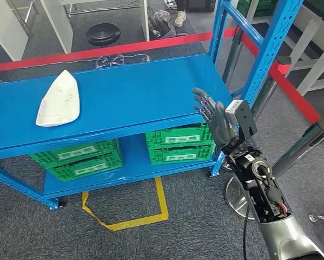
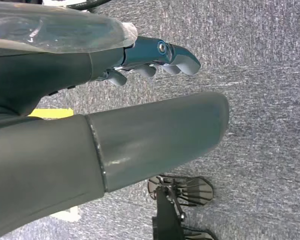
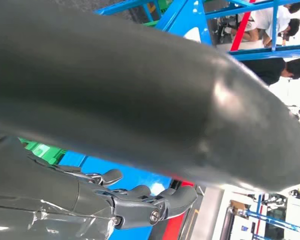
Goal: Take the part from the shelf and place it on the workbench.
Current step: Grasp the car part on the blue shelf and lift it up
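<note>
Head view shows the white, shallow wedge-shaped plastic part [image 1: 59, 99] lying on the blue metal shelf [image 1: 123, 92], far from the empty, spread-fingered right hand [image 1: 211, 112], which should probably cross low above that shelf.

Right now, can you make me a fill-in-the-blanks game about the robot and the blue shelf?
1. The white part lies on the ____ level of the blue shelf.
2. The crates under it are ____.
3. The raised right hand holds ____.
4. The tape square on the floor is ____.

Missing words: top; green; nothing; yellow
</note>
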Tool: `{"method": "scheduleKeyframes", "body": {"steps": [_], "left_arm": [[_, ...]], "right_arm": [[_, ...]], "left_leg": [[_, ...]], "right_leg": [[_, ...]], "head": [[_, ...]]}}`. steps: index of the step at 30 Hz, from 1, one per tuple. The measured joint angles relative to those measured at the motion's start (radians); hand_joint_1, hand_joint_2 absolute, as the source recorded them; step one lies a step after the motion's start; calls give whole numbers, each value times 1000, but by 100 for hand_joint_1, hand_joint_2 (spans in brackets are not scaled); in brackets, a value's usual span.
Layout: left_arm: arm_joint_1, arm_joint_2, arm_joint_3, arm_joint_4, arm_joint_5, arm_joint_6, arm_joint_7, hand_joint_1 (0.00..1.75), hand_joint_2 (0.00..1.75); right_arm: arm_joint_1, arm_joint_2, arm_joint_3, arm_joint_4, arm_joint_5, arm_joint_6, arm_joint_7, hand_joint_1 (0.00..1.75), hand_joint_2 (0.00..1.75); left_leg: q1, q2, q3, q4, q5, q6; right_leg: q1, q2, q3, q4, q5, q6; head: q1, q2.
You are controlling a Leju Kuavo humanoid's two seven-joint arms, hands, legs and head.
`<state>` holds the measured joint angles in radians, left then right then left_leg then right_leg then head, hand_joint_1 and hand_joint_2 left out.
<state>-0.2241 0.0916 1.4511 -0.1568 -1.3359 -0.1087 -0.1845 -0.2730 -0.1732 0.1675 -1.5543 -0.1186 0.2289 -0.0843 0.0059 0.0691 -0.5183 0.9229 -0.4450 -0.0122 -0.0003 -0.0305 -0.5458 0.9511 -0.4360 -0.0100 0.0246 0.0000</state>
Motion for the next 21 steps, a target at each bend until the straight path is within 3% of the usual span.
{"method": "scheduleKeyframes", "body": {"steps": [7,13,16,18,20,21], "left_arm": [[-1,0,0,0,1,-2,2,0,0],[-1,3,0,0,5,-2,4,0,0],[-1,3,0,0,5,-2,6,0,0],[-2,2,0,0,5,-2,7,0,0],[-4,1,0,0,6,-2,8,0,0],[-3,0,0,0,6,-2,8,0,0]], "right_arm": [[3,0,-5,2,0,1,-2,0,0],[14,0,-5,4,0,4,-9,0,0],[14,0,-6,4,0,6,-13,0,0],[14,0,-6,4,0,7,-15,0,0],[17,0,-6,5,0,7,-15,0,0],[20,0,-6,7,0,8,-14,0,0]], "left_leg": [[-1,0,0,1,-1,1],[-4,0,-6,9,-7,13],[2,0,6,-12,2,24],[10,-1,19,-29,8,29],[11,-3,23,-31,7,31],[12,-4,24,-30,5,30]], "right_leg": [[-1,0,0,0,0,1],[-5,-3,1,-3,3,9],[-5,1,2,-3,-2,20],[-7,14,-30,68,-44,29],[-12,23,-100,214,-104,36],[-15,24,-132,272,-118,40]], "head": [[0,0],[-3,0],[-2,0],[5,0],[15,0],[19,0]]}}
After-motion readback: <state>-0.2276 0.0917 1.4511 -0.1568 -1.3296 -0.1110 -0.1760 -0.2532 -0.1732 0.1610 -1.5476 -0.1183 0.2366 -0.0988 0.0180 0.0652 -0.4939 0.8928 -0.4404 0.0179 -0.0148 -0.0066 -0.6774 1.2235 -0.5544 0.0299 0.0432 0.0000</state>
